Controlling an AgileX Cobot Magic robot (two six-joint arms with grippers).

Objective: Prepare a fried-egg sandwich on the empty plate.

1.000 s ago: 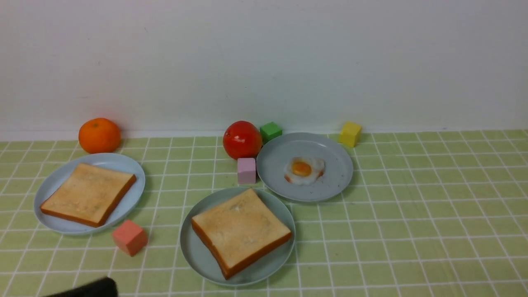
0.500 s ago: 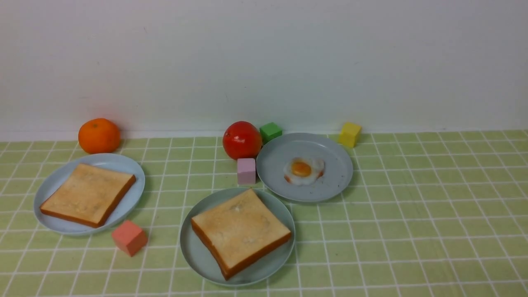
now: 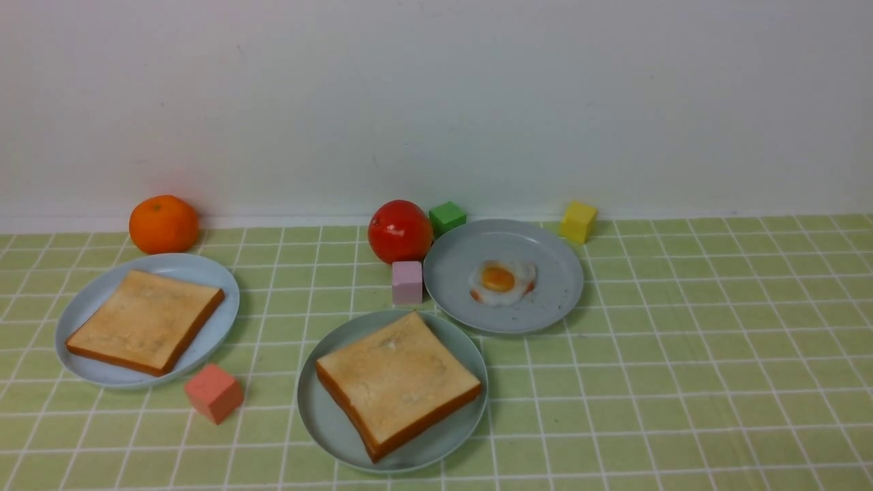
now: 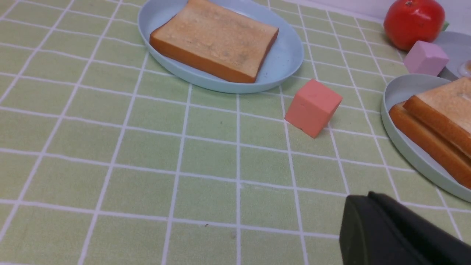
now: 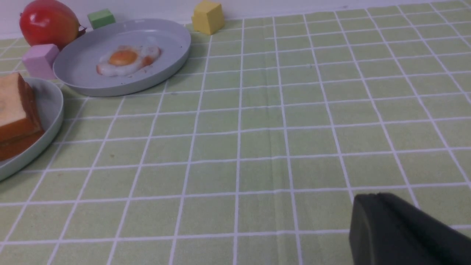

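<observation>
1. the left gripper, a black tip low over the green checked tablecloth, has its jaws pressed together, holding nothing; the right gripper looks the same.
2. two square golden-brown toast slices lie stacked on the round pale teal-green plastic plate at front centre; any filling between them is hidden.
3. just behind it stand a pale pink cube and a bluish-grey plate bearing a white fried egg.
4. a red tomato sits left of that plate, a green cube and yellow cube at its back edge.
5. on the left, a second bluish-grey plate holds a single toast slice, with a salmon cube in front and an orange behind.
</observation>
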